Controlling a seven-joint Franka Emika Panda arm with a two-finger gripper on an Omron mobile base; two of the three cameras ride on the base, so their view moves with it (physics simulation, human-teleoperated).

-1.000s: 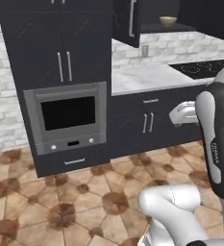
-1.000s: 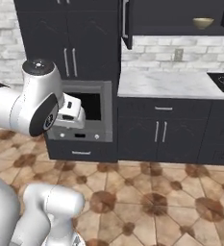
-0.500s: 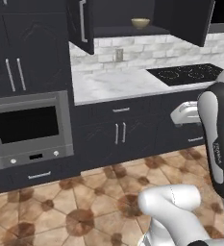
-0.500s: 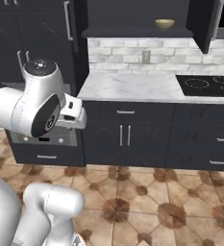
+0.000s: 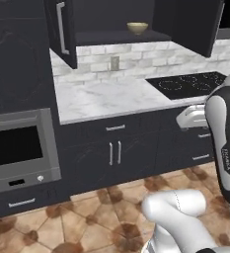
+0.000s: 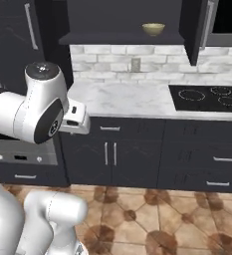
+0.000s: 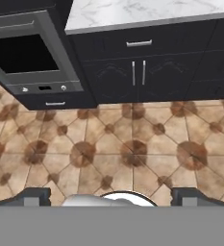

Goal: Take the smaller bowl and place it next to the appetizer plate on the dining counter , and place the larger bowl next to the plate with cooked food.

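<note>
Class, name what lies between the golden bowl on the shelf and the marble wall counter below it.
In the right base view, below the bowl: the dark shelf, then brick backsplash with an outlet, above the counter.

The smaller bowl [image 5: 137, 27] on the open cabinet shelf [image 6: 122, 38] looks glossy, a golden-tan glaze. The bench [image 5: 106, 98], ahead of the fingers [image 7: 32, 196], has a smooth, polished white marble look with grey veins. Cabinet fronts [image 6: 112, 154] are matt dark with brushed metal handles [image 7: 138, 73]. The floor [image 7: 113, 149] below the fingers is mottled brown stone-look tile, faintly sheened.
</note>
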